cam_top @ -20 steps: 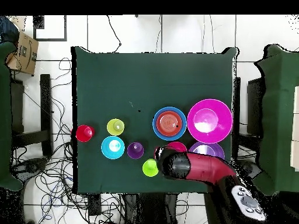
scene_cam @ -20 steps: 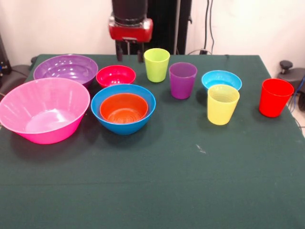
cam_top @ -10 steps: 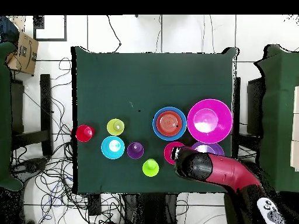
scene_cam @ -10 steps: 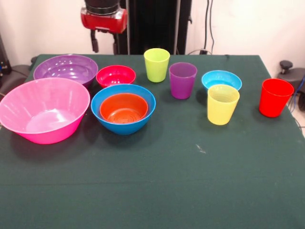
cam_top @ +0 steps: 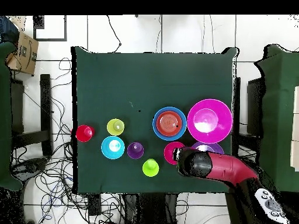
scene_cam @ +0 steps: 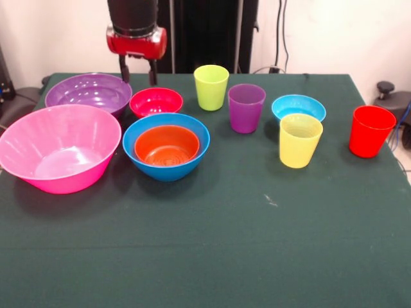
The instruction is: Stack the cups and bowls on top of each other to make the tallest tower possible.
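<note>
Front view showed the gripper (scene_cam: pixel 136 69) open and holding nothing, hanging just behind the small red bowl (scene_cam: pixel 156 102), likely so it could grab that bowl next. The orange bowl (scene_cam: pixel 167 144) sat inside the blue bowl (scene_cam: pixel 138 153), a low start for the tower. I counted six bowls and four cups. The cups stood apart on the table (scene_cam: pixel 257 244), none stacked.
</note>
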